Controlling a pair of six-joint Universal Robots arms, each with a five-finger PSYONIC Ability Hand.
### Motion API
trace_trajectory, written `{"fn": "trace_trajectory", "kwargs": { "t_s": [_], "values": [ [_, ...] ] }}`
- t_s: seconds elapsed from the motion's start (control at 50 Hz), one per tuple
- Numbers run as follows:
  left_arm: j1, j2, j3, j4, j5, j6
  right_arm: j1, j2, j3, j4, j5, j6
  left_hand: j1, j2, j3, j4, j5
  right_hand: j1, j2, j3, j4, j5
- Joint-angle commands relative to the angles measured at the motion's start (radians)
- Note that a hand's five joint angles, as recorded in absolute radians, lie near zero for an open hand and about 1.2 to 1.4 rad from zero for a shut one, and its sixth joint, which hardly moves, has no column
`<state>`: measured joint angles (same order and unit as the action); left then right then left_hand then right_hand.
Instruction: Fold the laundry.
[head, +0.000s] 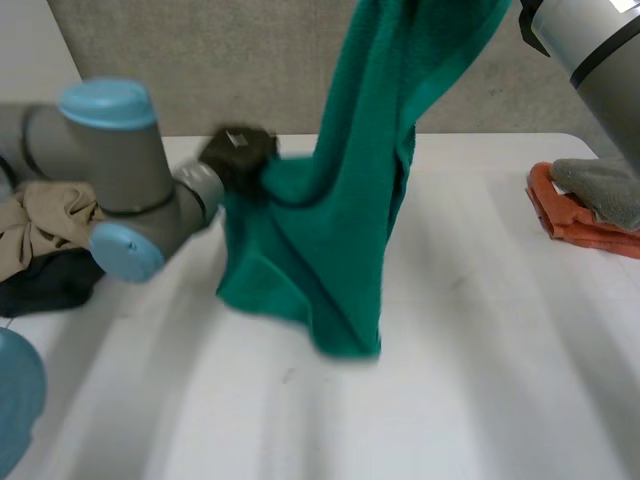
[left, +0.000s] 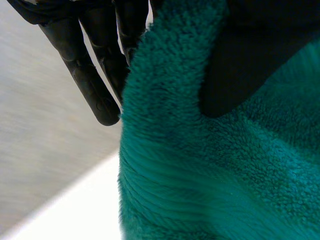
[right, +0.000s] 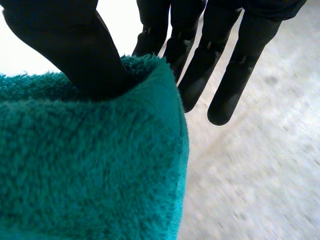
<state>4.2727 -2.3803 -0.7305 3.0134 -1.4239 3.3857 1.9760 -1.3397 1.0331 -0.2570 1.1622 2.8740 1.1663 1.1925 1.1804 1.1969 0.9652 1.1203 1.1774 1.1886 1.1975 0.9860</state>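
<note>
We judge the folding of this piece to be barely begun: the green towel (head: 345, 200) hangs in the air over the middle of the table (head: 480, 380), with no fold made in it and only its lower end touching the table top. At the table's left end a heap of beige and dark clothes (head: 45, 235) lies loose, so we reckon more laundry is waiting. At the table's right end an orange cloth (head: 575, 215) sits with a grey cloth (head: 600, 190) on top of it, and we cannot tell whether those are folded. What is left, as we see it, is to spread the towel flat on the table and then make the folds. The right hand (right: 75, 45), high above the table, pinches the towel's top edge between its thumb and straight fingers (right: 225, 75). The left hand (head: 238, 152), lower and nearer the table's left end, grips the towel's side edge, its thumb (left: 250, 65) pressing the cloth against the fingers (left: 95, 85) behind.
</note>
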Motion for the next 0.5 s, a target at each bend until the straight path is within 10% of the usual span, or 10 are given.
{"fn": "trace_trajectory", "kwargs": {
  "t_s": [0.02,0.16,0.5],
  "values": [
    [0.029,0.2,-0.009,0.376,-0.233,-0.058,-0.034,0.172,-0.163,-0.027,0.189,-0.108,0.23,0.204,0.216,0.199,0.256,0.276,0.219,0.208,0.199,0.236],
    [0.033,0.367,-0.28,0.62,-0.173,-0.008,-0.031,0.215,-0.162,-0.045,0.189,-0.139,0.23,0.204,0.216,0.199,0.256,0.276,0.219,0.208,0.199,0.236],
    [0.01,0.228,-0.871,0.587,-0.204,0.162,-0.048,0.316,0.367,-0.077,0.123,-0.317,0.09,0.064,0.076,0.059,0.116,0.276,0.219,0.208,0.199,0.236]
  ]
}}
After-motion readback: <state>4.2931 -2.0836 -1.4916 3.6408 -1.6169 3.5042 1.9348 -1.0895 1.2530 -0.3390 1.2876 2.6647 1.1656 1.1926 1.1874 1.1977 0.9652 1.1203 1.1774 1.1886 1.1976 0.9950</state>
